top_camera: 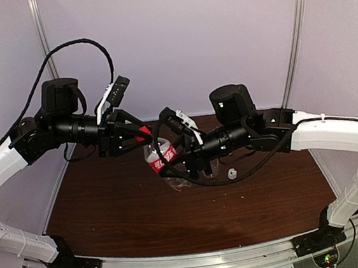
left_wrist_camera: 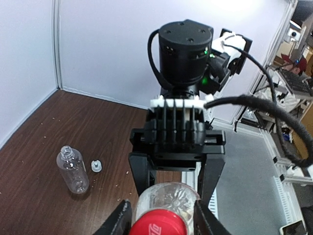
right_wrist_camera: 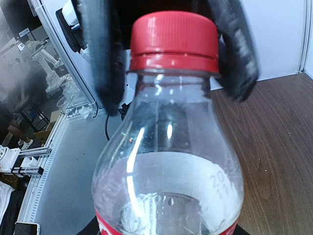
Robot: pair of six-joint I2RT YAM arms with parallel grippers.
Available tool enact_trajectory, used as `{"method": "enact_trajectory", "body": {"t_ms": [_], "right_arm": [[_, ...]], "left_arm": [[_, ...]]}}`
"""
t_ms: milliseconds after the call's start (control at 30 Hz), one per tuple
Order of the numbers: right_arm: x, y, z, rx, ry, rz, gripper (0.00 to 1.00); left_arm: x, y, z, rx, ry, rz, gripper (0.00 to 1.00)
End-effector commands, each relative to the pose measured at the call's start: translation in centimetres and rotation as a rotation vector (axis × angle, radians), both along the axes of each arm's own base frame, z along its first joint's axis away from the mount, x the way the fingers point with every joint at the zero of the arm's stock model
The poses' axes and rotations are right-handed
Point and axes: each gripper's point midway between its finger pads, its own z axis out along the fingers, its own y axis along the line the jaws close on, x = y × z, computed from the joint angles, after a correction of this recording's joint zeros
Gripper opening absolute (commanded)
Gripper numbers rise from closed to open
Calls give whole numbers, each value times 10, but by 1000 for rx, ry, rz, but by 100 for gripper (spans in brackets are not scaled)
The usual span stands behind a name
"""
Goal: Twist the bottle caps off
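Reaching in from the left edge, the left arm is holding its forearm roughly level above the surface (top_camera: 110,211), wrist pointing right. The left tool (top_camera: 139,135) is sitting at the top of the small bottle (right_wrist_camera: 168,161), and its two dark fingers (right_wrist_camera: 105,58) are on opposite sides of the red cap (right_wrist_camera: 174,36): opening, not clamped on the cap. The cap is sitting on the bottle neck.

The right arm is coming in from the right edge, elbow raised, forearm also near level, wrist pointing left, so both tools are meeting head-on over the middle of the surface, a bit toward the far edge. The right tool (top_camera: 172,163) is sitting lower than the left one, its jaws straddling the red-labelled body of the small bottle. They are actually squeezing it, not just flanking it. The bottle is standing neck up between the two tools; whether its base is touching the surface is not clear.

The taller bottle (left_wrist_camera: 73,169), clear and unlabelled, is resting on the surface with its neck open, partly under the right tool in the top view. The white cap (left_wrist_camera: 96,166) is lying just beside it, apart from it, on the side toward the right edge.
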Motion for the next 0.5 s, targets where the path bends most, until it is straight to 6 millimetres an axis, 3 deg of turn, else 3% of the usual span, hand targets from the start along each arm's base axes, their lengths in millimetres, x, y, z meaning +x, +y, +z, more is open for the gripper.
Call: {"method": "enact_trajectory", "body": {"t_ms": [0, 167, 333, 467], "right_arm": [[-9, -4, 8, 75, 5, 20, 42], [-20, -9, 10, 133, 35, 60, 39], [-33, -14, 19, 207, 49, 119, 38], [-41, -16, 25, 247, 63, 166, 38]], "left_arm": [[-10, 3, 35, -150, -99, -19, 53], [-18, 13, 42, -235, -123, -7, 79], [-19, 15, 43, -286, -121, -2, 82], [-21, 9, 46, -332, -96, -43, 76]]}}
